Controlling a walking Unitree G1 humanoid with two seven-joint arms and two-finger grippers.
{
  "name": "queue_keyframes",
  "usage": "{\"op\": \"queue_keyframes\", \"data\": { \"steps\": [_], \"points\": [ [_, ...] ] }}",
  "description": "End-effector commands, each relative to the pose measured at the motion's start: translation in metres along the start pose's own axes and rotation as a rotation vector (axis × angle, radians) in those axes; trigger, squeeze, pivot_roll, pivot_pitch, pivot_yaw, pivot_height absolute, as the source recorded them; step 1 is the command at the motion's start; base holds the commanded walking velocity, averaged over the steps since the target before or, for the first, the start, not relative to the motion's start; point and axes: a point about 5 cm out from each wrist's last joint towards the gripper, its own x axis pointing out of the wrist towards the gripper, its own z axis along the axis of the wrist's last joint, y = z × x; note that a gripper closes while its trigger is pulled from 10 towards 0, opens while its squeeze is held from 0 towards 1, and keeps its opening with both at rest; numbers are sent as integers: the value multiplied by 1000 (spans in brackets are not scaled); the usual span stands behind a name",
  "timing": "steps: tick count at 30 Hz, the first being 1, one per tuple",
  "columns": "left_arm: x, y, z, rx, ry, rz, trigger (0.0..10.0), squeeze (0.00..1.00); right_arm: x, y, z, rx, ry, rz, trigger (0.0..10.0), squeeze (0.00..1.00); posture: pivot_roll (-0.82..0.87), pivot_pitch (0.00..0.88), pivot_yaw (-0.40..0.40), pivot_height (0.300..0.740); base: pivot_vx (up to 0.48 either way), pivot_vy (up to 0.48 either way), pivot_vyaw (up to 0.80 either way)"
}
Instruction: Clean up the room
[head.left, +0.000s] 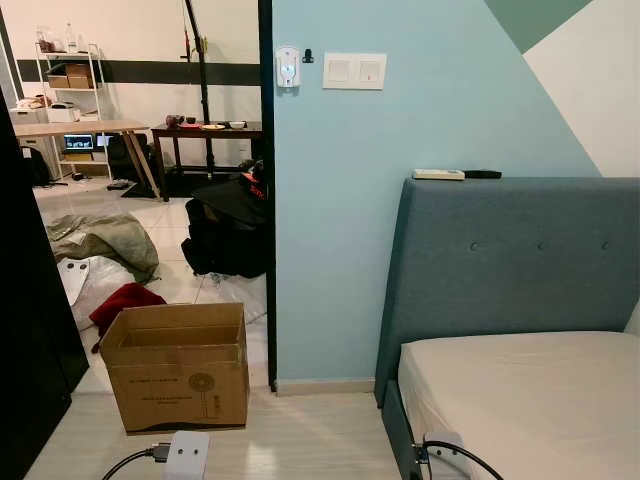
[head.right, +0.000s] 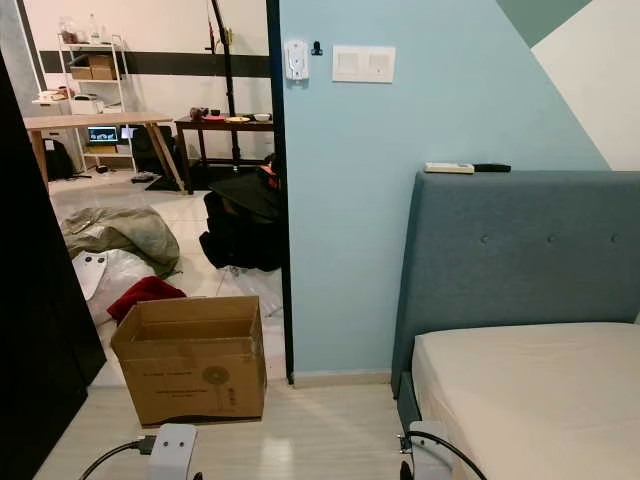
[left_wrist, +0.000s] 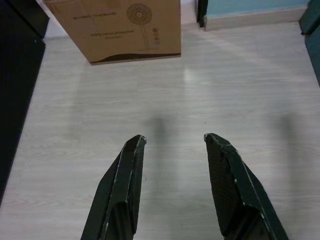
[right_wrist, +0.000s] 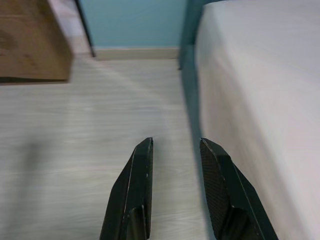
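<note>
Box (head.left: 180, 368) w/ fan print, text unreadable

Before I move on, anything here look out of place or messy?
Yes. Past the doorway, a red cloth, a grey-green heap and a white bag lie strewn on the floor. An open cardboard box sits in the doorway. Two remotes rest atop the headboard.

Two long, tapering black fingers on each gripper (left_wrist: 175, 142), (right_wrist: 176, 142); pale grey wrist blocks (head.left: 187, 455) trailing black cables (head.left: 462, 453).
</note>
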Motion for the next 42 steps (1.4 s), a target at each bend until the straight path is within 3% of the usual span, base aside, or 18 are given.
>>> {"op": "queue_keyframes", "data": {
  "steps": [1, 4, 6, 7, 8, 9, 11, 12, 14, 23, 27, 31, 42],
  "points": [
    [0, 0, -3, 2, 11, 7, 10000, 0, 1, -12, 8, -58, -44, -51, 10000, 0, -10, 48, -54, 740, 0, 0, 0],
    [-1, 0, -4, 2, 11, 9, 10000, 0, 1, -29, 13, -159, -55, -114, 10000, 0, -11, 54, -55, 740, 0, 0, 0],
    [-2, 0, -5, 4, 12, 10, 10000, 0, -2, -64, 19, -354, -50, -221, 10000, 0, -14, 58, -52, 740, 0, 0, 0],
    [-2, 0, -5, 4, 12, 10, 10000, 0, -2, -64, 19, -354, -50, -221, 10000, 0, -14, 58, -52, 740, 0, 0, 0],
    [-2, 1, -5, 5, 13, 10, 10000, 0, -5, -80, 24, -440, -67, -287, 10000, 0, -14, 58, -52, 740, 0, 0, 0],
    [-2, 1, -5, 5, 13, 10, 10000, 0, -5, -80, 24, -440, -67, -287, 10000, 0, -14, 58, -52, 740, 0, 0, 0],
    [-3, 1, -6, 8, 16, 7, 10000, 0, -12, -109, 32, -671, -95, -406, 10000, 0, -21, 62, -44, 740, 0, 0, 0],
    [-3, 1, -6, 8, 16, 7, 10000, 0, -12, -109, 32, -671, -95, -406, 10000, 0, -21, 62, -44, 740, 0, 0, 0],
    [-3, 1, -7, 12, 18, 2, 10000, 0, -18, -131, 33, -839, -75, -488, 10000, 0, -22, 63, -40, 740, 0, 0, 0],
    [-1, 5, -4, 27, 13, 0, 10000, 0, -31, -163, 21, -941, 36, -610, 10000, 0, -5, 59, -30, 740, 0, 0, 0],
    [-1, 6, -4, 31, 11, 3, 10000, 0, -33, -165, 21, -975, 25, -625, 10000, 0, -5, 59, -30, 740, 0, 0, 0],
    [-2, 10, -5, 33, 10, 13, 10000, 0, -33, -168, 15, -936, 69, -649, 10000, 0, 9, 51, -36, 740, 0, 0, 0],
    [-3, 13, -6, 32, 11, 19, 10000, 0, -33, -170, 11, -938, 102, -664, 10000, 0, 9, 51, -37, 740, 0, 0, 0]
  ]
}}
